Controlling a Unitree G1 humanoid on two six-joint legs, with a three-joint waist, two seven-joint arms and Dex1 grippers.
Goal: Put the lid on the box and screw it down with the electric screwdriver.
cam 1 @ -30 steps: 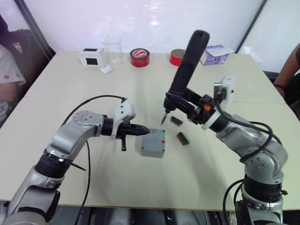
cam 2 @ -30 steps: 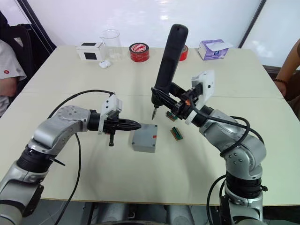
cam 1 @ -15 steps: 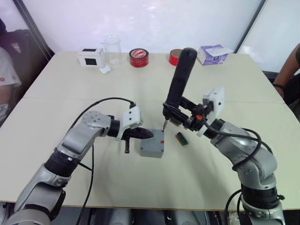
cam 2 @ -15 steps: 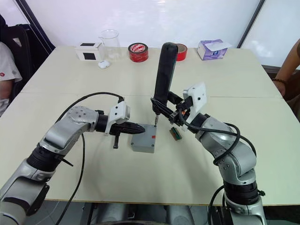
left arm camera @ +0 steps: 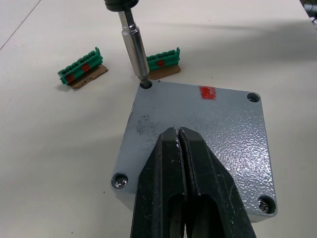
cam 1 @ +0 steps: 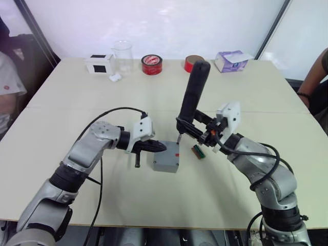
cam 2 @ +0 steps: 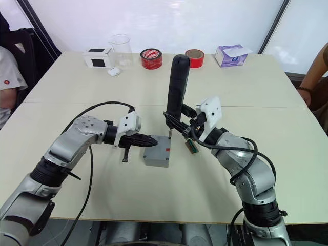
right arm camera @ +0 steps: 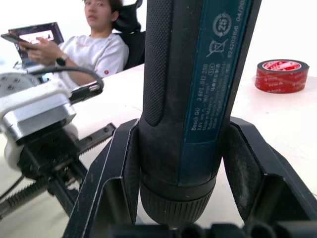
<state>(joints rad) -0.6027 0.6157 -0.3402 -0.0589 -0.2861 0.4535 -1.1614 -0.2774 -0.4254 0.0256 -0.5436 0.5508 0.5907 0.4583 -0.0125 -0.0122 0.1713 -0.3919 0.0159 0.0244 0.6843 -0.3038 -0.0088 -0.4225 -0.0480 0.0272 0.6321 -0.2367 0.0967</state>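
Observation:
The grey lid [left arm camera: 213, 134] with a red mark sits closed on the box [cam 1: 166, 160] at the table's middle. Screws show in three of its corners. My left gripper [left arm camera: 178, 134] is shut, its tips resting on the lid's top from the left [cam 1: 160, 147]. My right gripper [right arm camera: 181, 163] is shut on the lower body of the electric screwdriver [cam 1: 193, 95], which stands nearly upright. The screwdriver's metal bit [left arm camera: 134, 47] points down into the hole at the lid's fourth corner, the one nearest the green connectors.
Two green connector strips [left arm camera: 81, 74] [left arm camera: 163, 58] lie just right of the box. Along the far edge stand a white-and-black cube [cam 1: 100, 63], a beaker [cam 1: 123, 53], two tape rolls [cam 1: 152, 63] [cam 1: 191, 62] and a tissue box [cam 1: 230, 60]. People sit at both sides [cam 1: 7, 87] [cam 1: 316, 82].
My right arm has swung the screwdriver upright and lowered it, bringing the bit from above the table down to the lid's corner. My left gripper sank slightly at the lid.

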